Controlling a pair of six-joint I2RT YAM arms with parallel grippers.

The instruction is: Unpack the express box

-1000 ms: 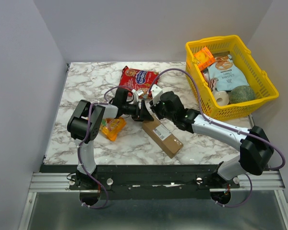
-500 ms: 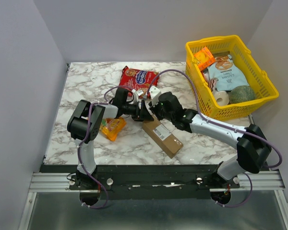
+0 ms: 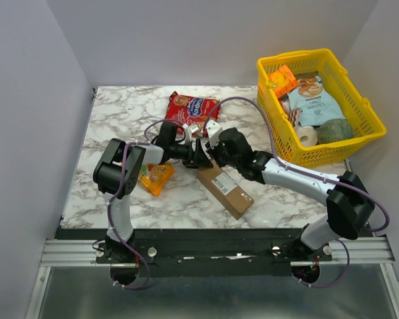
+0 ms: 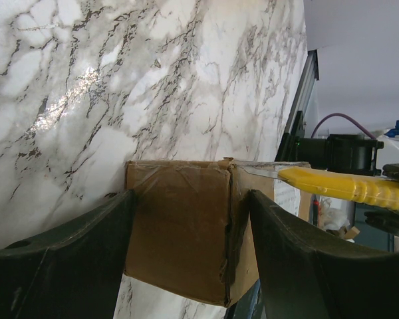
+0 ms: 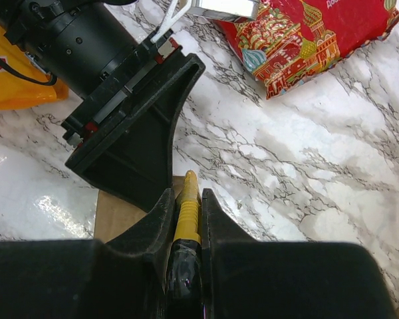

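The box [image 3: 226, 189] is laid near the middle of the surface [image 3: 120, 113], slanted from the centre toward the near right. Its far end is clasped between the 2 fingers [image 4: 60, 259] of the left pincer [image 4: 189, 199], which is reached in from the left. Just behind that end the right pincer [image 5: 186, 191] is placed, with a cutter [image 4: 332, 186] clamped between its fingers; the cutter's tip is set at the box's upper edge. A bag [image 3: 193, 109] is found behind both pincers, and a pouch [image 3: 156, 178] left of the box, beside the left arm. A basket [image 3: 369, 109] is stood at the far right, with packs [image 3: 316, 106] and a roll [image 3: 308, 136] laid in it.
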